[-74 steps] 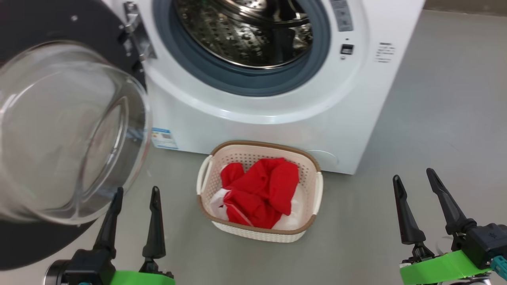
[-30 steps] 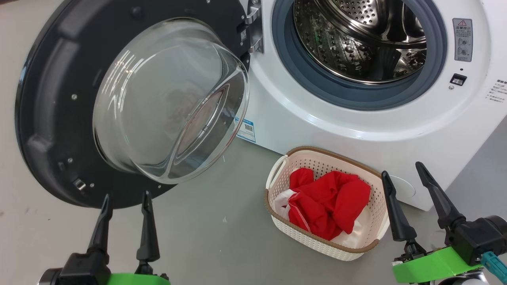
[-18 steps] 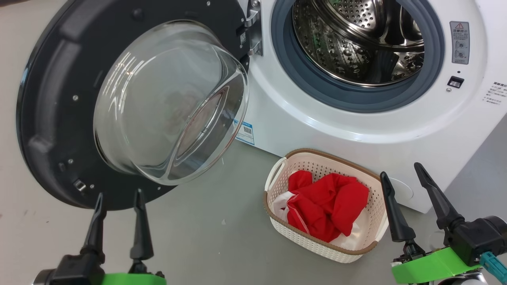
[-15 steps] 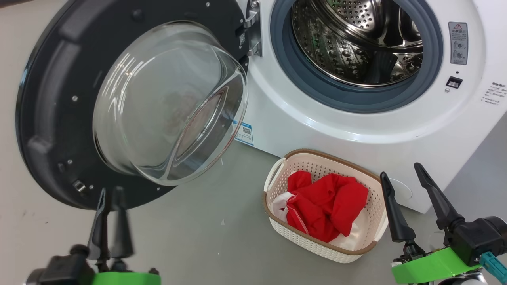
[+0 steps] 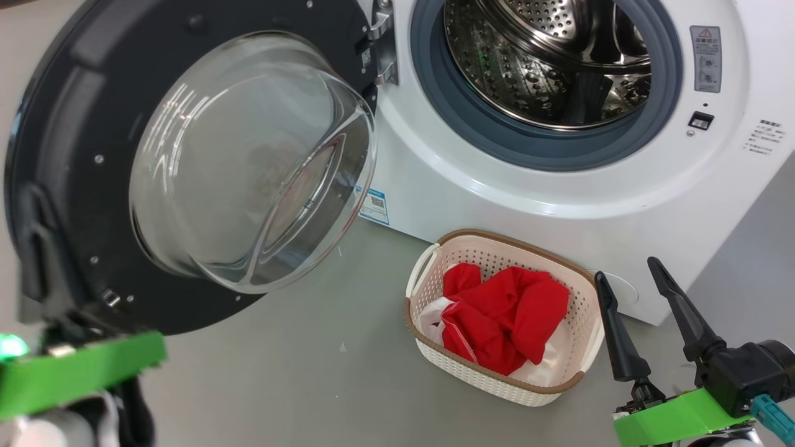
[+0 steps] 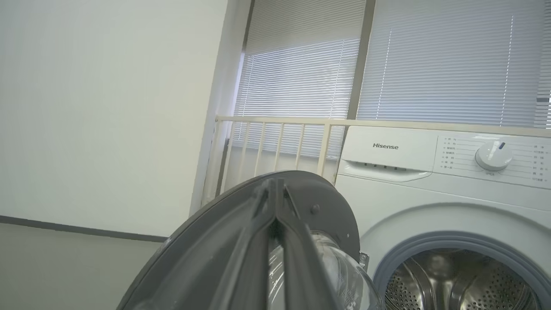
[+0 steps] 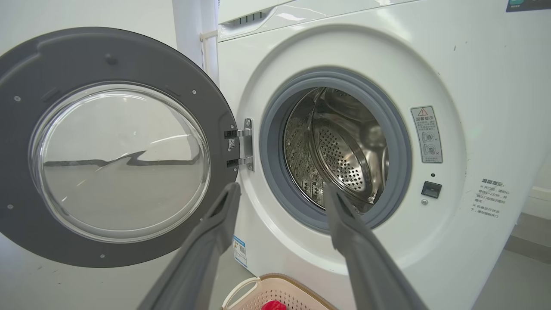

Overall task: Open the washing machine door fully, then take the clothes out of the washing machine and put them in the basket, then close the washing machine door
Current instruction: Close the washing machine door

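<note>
In the head view, the bright red clothes with white parts [image 5: 503,316] lie in the small cream-white perforated basket with the brown rim [image 5: 472,366]. It sits on the floor just before the big white front-loading washing machine [image 5: 497,186], whose perforated steel drum [image 5: 546,62] looks empty. I judge that only the closing is left. The large round glossy black door with its bulging clear glass bowl [image 5: 68,112] stands swung wide to my left. My right claw [image 5: 626,268] hovers released beside the basket, touching nothing. My left arm's green wrist bracket [image 5: 81,366] is blurred, low by the door's outer edge.

In the left wrist view, my left claw [image 6: 275,183] is clenched, its tips together on nothing, pointing up across the door's inner face.

In the right wrist view, the metal hinge [image 7: 245,144] sits at the opening's left side.

I would put the clenched fingers behind the rim far from that hinge and stay off the glass. I would push along the arc, watch the basket below, and press firmly until the latch catches.
</note>
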You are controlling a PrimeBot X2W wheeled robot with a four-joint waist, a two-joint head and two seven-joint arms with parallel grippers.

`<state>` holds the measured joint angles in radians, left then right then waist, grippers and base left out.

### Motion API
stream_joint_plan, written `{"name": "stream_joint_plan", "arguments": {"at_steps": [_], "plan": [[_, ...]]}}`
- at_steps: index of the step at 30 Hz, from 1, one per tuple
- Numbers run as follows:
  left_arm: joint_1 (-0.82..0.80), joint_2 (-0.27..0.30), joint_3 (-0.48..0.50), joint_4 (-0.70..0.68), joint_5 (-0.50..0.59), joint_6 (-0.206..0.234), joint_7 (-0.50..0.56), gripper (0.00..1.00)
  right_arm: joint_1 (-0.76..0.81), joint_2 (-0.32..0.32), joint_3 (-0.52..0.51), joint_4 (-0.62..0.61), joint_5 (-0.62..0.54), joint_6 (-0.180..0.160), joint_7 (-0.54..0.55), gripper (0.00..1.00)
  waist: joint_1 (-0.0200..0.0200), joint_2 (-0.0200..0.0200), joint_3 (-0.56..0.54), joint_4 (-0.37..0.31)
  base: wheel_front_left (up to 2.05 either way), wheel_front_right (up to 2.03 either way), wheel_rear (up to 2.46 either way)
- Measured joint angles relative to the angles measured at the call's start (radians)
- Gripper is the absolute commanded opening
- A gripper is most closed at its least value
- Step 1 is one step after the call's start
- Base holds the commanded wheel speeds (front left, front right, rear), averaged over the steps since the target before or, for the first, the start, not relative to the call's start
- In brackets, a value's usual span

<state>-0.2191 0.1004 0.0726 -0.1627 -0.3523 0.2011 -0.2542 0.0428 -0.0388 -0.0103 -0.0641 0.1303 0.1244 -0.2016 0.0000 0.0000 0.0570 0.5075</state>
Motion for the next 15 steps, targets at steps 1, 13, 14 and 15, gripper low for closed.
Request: {"name": "stream_joint_plan", "arguments": {"at_steps": [1, 13, 14, 15], "plan": [[-0.019, -0.003, 0.018, 0.003, -0.022, -0.01, 0.0, 0.0, 0.0, 0.0, 0.0, -0.001, 0.0, 0.0, 0.0, 1.0, 0.0, 0.0, 0.0, -0.003, 0.0, 0.0, 0.0], [-0.266, -0.026, 0.252, 0.193, -0.32, -0.106, -0.003, 0.0, 0.0, 0.0, -0.001, -0.009, -0.002, 0.0, 0.014, 1.0, 0.0, 0.0, 0.006, -0.036, 0.0, 0.0, 0.0], [-0.287, -0.02, 0.271, 0.218, -0.344, -0.106, -0.002, 0.0, 0.0, 0.0, -0.001, -0.01, -0.002, 0.0, 0.015, 1.0, 0.0, 0.0, 0.007, -0.038, 0.0, 0.0, 0.0], [-0.308, -0.011, 0.288, 0.249, -0.364, -0.106, 0.007, 0.0, 0.0, 0.0, -0.001, -0.011, -0.002, 0.0, 0.015, 1.0, 0.0, 0.0, 0.009, -0.039, 0.0, 0.0, 0.0]]}}
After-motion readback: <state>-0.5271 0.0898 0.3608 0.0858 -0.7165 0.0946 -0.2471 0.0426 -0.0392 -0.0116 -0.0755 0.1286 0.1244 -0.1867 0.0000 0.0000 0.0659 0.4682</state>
